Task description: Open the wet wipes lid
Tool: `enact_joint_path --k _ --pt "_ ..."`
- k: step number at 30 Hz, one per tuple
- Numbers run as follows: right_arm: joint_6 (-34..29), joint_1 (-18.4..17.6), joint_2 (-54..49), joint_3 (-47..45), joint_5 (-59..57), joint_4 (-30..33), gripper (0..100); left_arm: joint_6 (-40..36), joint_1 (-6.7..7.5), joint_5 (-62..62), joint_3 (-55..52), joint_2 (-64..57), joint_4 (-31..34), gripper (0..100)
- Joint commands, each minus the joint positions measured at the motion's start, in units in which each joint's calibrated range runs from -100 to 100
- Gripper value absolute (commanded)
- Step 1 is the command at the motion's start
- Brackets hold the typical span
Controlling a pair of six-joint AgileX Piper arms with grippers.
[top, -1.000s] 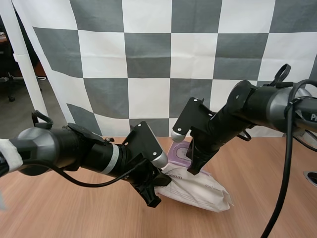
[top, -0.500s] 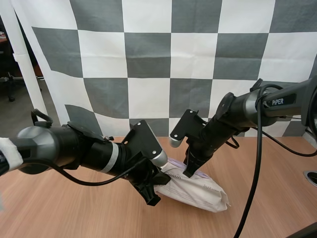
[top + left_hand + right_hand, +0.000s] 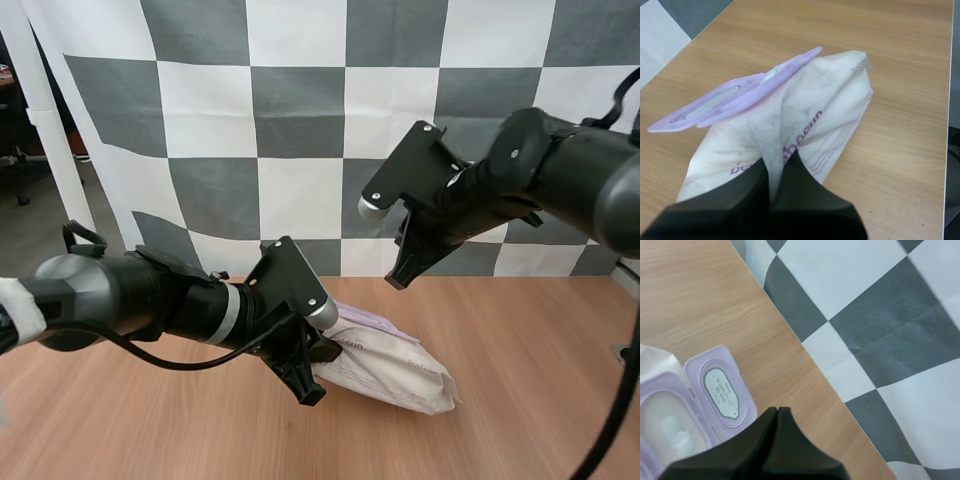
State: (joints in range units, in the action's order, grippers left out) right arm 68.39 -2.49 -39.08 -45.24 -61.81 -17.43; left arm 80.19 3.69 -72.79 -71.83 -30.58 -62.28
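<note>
The white wet wipes pack [image 3: 392, 368] lies on the wooden table [image 3: 540, 330], its lilac lid [image 3: 366, 320] facing away toward the back. My left gripper [image 3: 312, 377] is shut on the pack's left end; in the left wrist view the fingertips [image 3: 760, 172] pinch the crumpled white pack [image 3: 830, 115] below the lid frame [image 3: 735, 97]. My right gripper [image 3: 396, 279] hangs shut in the air above and behind the pack, holding nothing. Past its closed gripper tip [image 3: 777, 412], the lid flap [image 3: 720, 387] lies swung open beside the wipe opening [image 3: 667, 427].
Bare wooden tabletop [image 3: 120, 430] stretches in front and to both sides of the pack. At the right edge of the table is a dark round hole [image 3: 630, 355].
My right gripper has lifted off the pack and moved up and to the right. My left gripper keeps its hold, and the pack has shifted slightly toward the back.
</note>
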Motion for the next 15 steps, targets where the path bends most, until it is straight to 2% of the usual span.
enact_joint_path --k 1,2,3,5,10,15 --pt "-3.6 0.0 -16.9 0.9 -12.5 2.8 0 0.0 -0.05 -4.0 0.0 0.0 -0.1 34" --pt "-3.8 0.0 -18.3 0.9 -15.1 2.7 0 0.0 -0.05 -4.4 0.0 0.0 -0.4 46" --pt "-4.4 0.0 -19.9 0.9 -17.0 2.7 0 0.0 -0.05 -4.4 0.0 0.0 -0.9 68" --pt "-5.6 0.0 -23.1 0.9 -20.2 2.7 0 -0.4 -0.05 -4.6 0.5 0.0 -1.1 100" --pt "-10.1 0.0 -30.0 0.9 -24.1 2.7 0 -2.7 -0.05 -4.6 2.8 -2.6 -0.4 100" --pt "-12.5 0.0 -35.6 0.9 -24.5 2.8 0 -6.6 -0.15 -6.9 6.9 -14.2 3.4 100"
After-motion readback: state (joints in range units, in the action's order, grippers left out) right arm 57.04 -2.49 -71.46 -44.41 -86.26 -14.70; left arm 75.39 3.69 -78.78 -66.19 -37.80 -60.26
